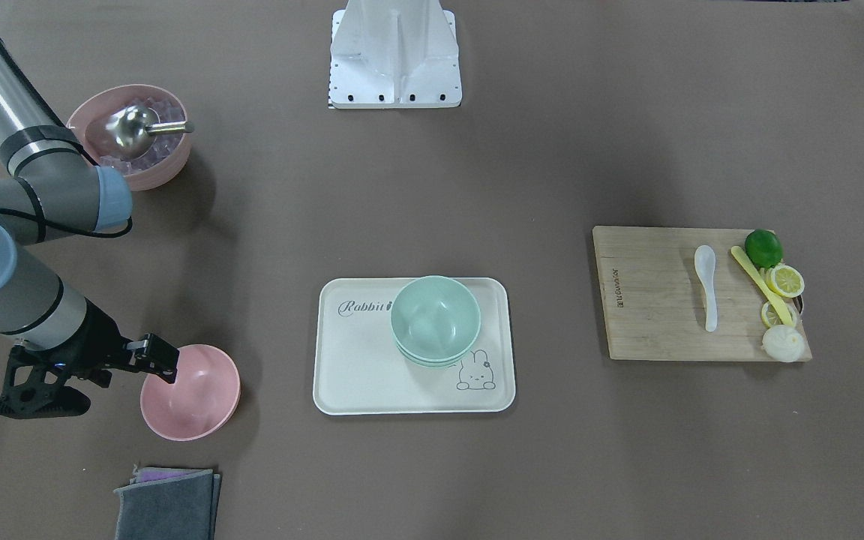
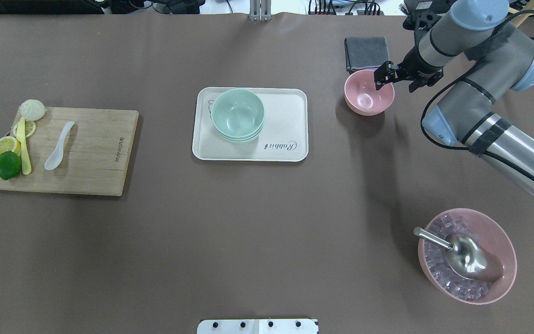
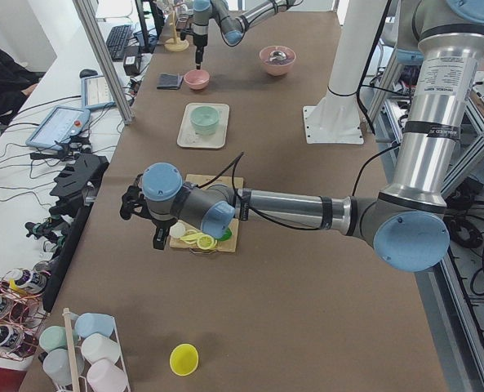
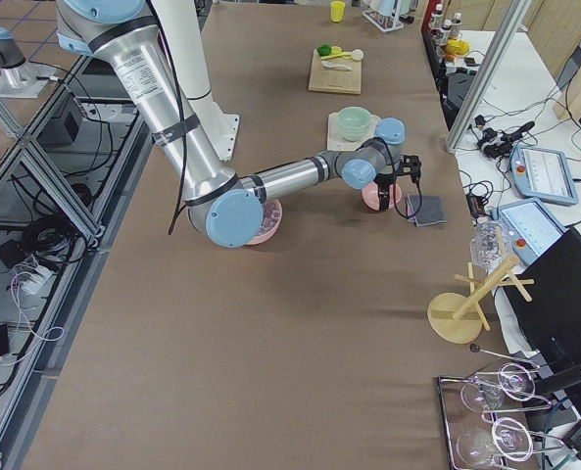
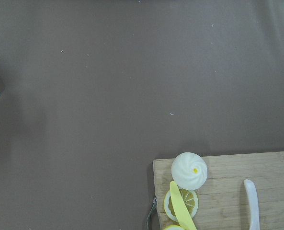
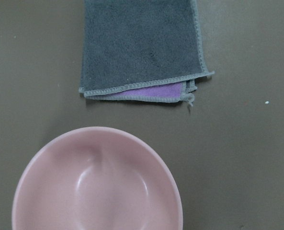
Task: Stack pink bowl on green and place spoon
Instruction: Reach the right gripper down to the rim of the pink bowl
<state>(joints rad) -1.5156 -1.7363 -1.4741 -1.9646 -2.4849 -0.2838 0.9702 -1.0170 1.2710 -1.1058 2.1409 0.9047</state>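
A small pink bowl (image 1: 192, 394) (image 2: 368, 95) (image 6: 98, 187) stands empty on the brown table, apart from the tray. My right gripper (image 1: 160, 358) (image 2: 384, 76) hovers open over the bowl's rim on the side away from the tray; its fingers do not show in the right wrist view. Stacked green bowls (image 1: 436, 319) (image 2: 238, 113) sit on a cream tray (image 1: 357, 375) (image 2: 285, 111). A white spoon (image 1: 706, 285) (image 2: 58, 146) (image 5: 252, 203) lies on a wooden cutting board (image 1: 649, 315) (image 2: 95, 157). My left gripper (image 3: 159, 241) hangs above the board's end; it is open.
A large pink bowl (image 1: 132, 139) (image 2: 466, 255) holds ice cubes and a metal scoop. A folded grey cloth (image 1: 168, 502) (image 2: 366, 52) (image 6: 142, 45) lies just beyond the small bowl. A lime (image 2: 8, 165), lemon slices, a bun (image 5: 189, 170) and a yellow knife sit at the board's end.
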